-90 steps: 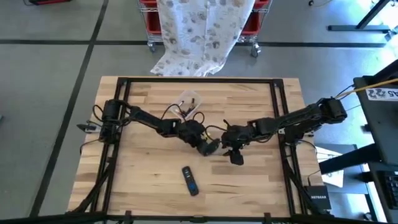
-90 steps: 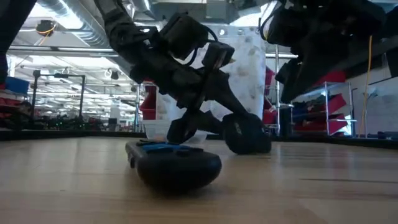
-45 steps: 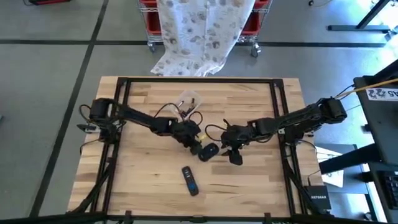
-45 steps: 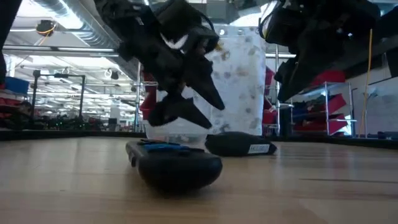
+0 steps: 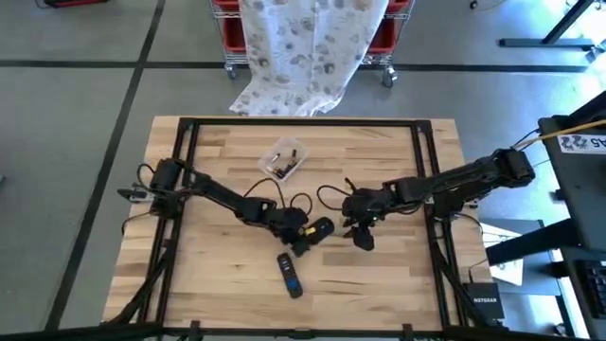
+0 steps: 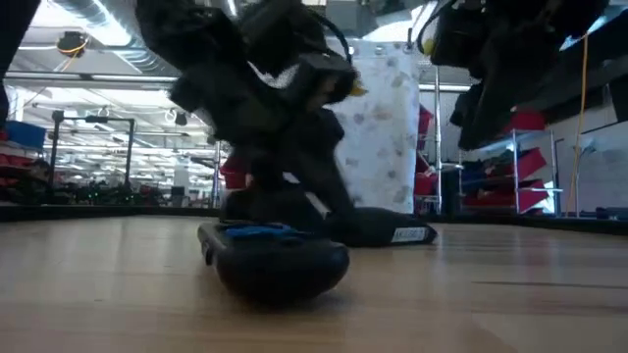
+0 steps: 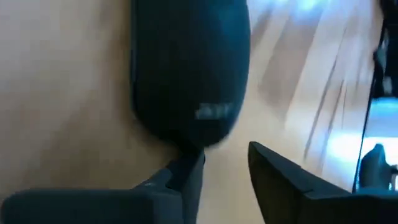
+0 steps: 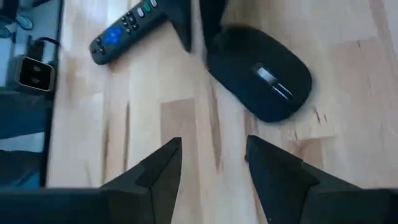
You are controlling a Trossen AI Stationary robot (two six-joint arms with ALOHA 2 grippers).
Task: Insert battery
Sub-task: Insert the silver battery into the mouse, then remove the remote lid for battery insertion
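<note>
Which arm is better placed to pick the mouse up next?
Left, probably. The left gripper sits right at the mouse, its open fingers at the mouse's end in the left wrist view. The right gripper, also open, holds off to the side of it.

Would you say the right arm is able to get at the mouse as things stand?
Probably yes. The right gripper is open and empty, and bare table lies between it and the mouse. The left gripper sits at the mouse's far end, so that side is crowded.
</note>
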